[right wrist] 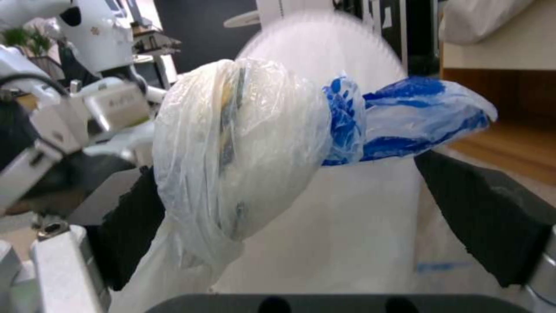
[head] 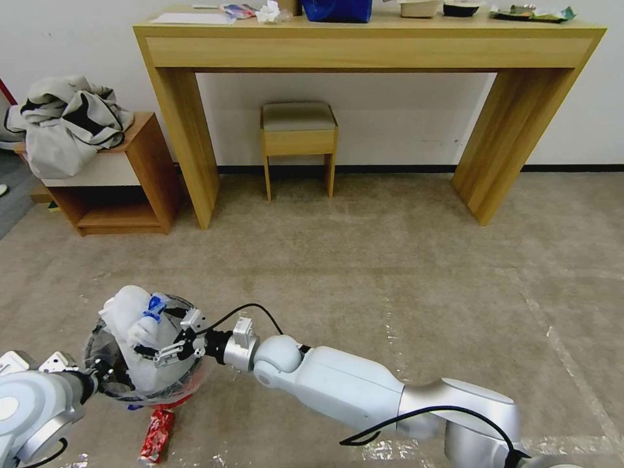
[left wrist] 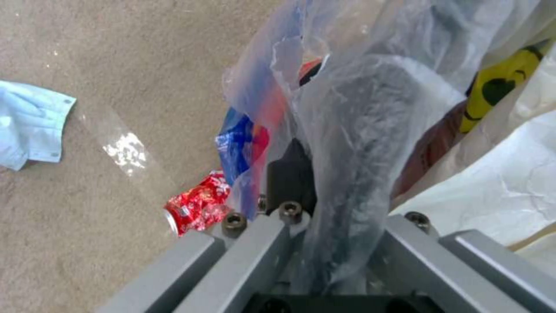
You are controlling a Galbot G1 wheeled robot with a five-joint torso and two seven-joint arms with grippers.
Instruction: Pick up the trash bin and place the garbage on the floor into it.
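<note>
My left gripper (head: pixel 97 374) is shut on the rim of the trash bin (head: pixel 185 383), a small bucket with a clear liner, and holds it just above the floor. In the left wrist view the liner (left wrist: pixel 347 108) is pinched between the left gripper's (left wrist: pixel 324 165) jaws. A knotted white plastic bag (head: pixel 130 318) with a blue tie stands in the bin's mouth. My right gripper (head: pixel 172 341) reaches over the bin, open, with the bag (right wrist: pixel 243 148) between its pads (right wrist: pixel 127 234). A crushed red soda can (head: pixel 156 435) lies on the carpet by the bin, and a light-blue face mask lies farther off.
A long wooden desk (head: pixel 364 49) stands at the wall with a small stool (head: pixel 299 133) under it. To the left, a low wooden cabinet (head: pixel 123 188) carries a grey-white bundle of clothes (head: pixel 65 123). Open carpet (head: pixel 422 279) stretches ahead and right.
</note>
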